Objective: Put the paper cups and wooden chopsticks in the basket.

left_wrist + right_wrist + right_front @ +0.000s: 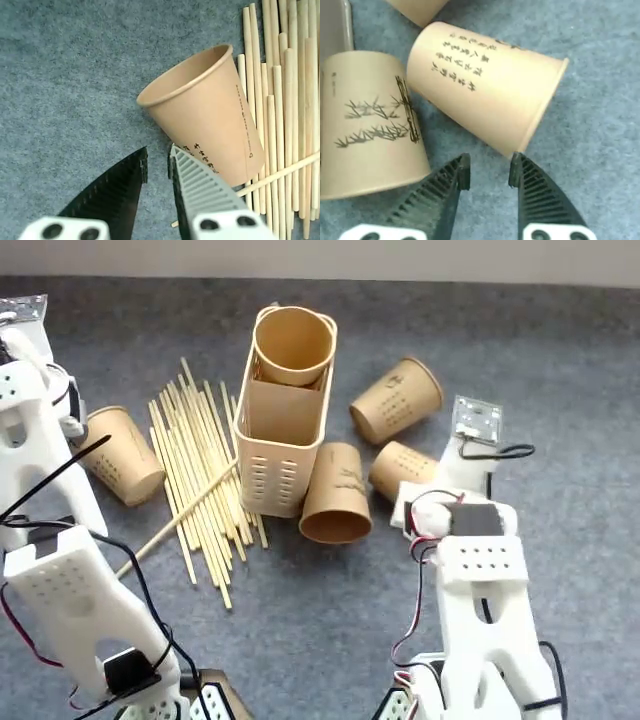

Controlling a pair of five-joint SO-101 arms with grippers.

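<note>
Looking past our right jaws, slightly parted and empty, we found the lettered tan paper cup (485, 85) lying crosswise just ahead.

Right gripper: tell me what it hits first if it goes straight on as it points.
Probably the paper cup lying on its side just ahead: the right gripper, open, aims at that cup's wall near the rim. Height is unclear, so it could touch the carpet first.
</note>
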